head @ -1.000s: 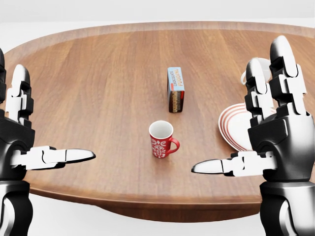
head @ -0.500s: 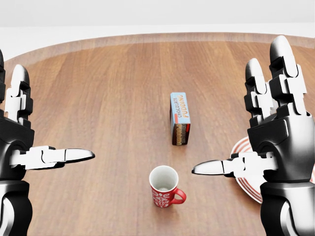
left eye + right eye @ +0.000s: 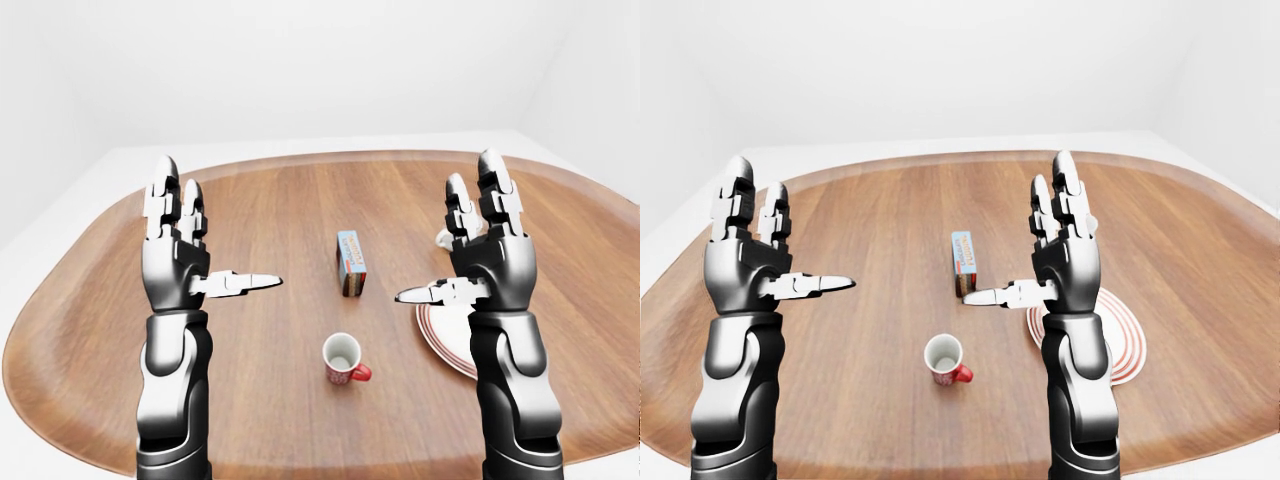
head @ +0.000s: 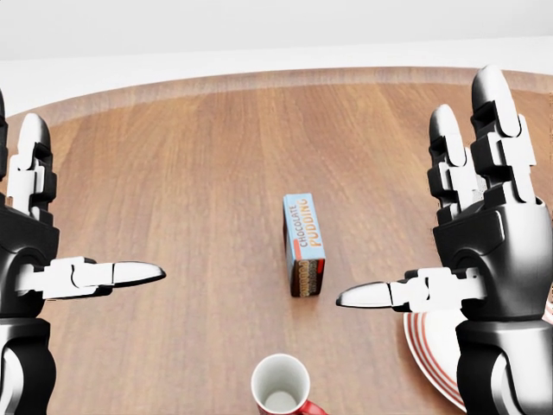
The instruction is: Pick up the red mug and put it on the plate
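Note:
The red mug [image 3: 343,359] with a white inside stands upright on the wooden table [image 3: 270,200], its handle to the right. In the head view only its top [image 4: 281,386] shows at the bottom edge. The white plate with red rings [image 3: 1122,340] lies to the mug's right, partly hidden behind my right forearm. My left hand [image 3: 208,248] is open, fingers up and thumb pointing right, held above the table to the mug's upper left. My right hand [image 3: 447,240] is open in the same pose, above the plate's left edge. Both hands are empty.
A blue chocolate pudding box [image 4: 304,245] stands upright on the table just above the mug, between the two hands. A small white object [image 3: 441,238] peeks out beside my right hand above the plate. The table's rounded edge runs along the bottom of the eye views.
The whole head view has shifted: the table, box, mug and plate have slid down the picture, so the camera has moved. Both hands keep the same open pose.

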Motion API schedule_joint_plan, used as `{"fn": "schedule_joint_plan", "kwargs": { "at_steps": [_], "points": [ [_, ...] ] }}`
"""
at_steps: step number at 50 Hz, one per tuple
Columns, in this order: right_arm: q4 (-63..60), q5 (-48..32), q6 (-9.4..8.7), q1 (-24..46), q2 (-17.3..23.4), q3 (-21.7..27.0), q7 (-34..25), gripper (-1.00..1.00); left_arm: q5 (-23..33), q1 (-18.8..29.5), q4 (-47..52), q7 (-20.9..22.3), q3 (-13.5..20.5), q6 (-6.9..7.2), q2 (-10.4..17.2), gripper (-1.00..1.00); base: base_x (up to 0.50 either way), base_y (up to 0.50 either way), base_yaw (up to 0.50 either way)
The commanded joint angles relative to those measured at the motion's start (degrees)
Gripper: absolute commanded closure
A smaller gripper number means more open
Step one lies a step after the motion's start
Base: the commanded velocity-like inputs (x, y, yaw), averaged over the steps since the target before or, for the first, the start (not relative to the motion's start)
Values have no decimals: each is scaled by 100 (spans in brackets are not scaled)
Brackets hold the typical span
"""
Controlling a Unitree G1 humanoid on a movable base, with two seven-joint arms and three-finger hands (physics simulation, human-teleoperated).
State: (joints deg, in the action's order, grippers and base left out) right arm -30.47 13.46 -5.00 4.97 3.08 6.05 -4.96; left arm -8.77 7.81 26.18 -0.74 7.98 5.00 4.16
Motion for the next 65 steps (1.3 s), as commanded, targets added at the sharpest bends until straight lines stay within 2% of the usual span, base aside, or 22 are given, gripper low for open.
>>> {"fn": "schedule_joint_plan", "kwargs": {
  "at_steps": [1, 5, 12, 21, 28, 37, 44, 55, 65],
  "points": [
    [33, -153, 0, 49, 14, -15, 162, -100, -27, -11, 3, 4, 37, 0, 15, -100, 50, -3, 0],
    [170, -159, 0, 77, -14, -55, 193, -100, -35, -11, 21, 0, 33, 0, 14, -100, 5, 0, 0],
    [-224, -425, 0, -211, 13, -331, -234, -100, -27, 17, -16, -12, 46, 0, 30, -100, 0, 0, 0],
    [-665, -850, 0, -1016, -23, -737, -903, -100, -30, 8, 45, -16, 48, 0, 27, -100, 0, 0, 0],
    [-846, -1012, 0, -1404, -55, -870, -1075, -100, -1, 5, -32, -15, 29, 0, 21, -100, 0, 0, 0],
    [-941, -863, 0, -1498, -132, -868, -1139, -100, 1, -1, -14, -14, 51, 0, 30, -100, 0, 0, 0],
    [-874, -985, 0, -1539, -18, -1246, -1205, -100, 0, 6, 7, -12, 51, 0, 30, -100, 0, 0, 0],
    [-500, -1131, 0, -1321, -24, -1363, -1265, -100, -18, -30, 69, -7, 80, 0, 37, -100, 0, 0, 0],
    [-259, -1392, 0, -1173, 0, -1757, -1390, -100, -18, -21, 72, -23, 81, 0, 37, -100, 0, 0, 0]
  ]
}}
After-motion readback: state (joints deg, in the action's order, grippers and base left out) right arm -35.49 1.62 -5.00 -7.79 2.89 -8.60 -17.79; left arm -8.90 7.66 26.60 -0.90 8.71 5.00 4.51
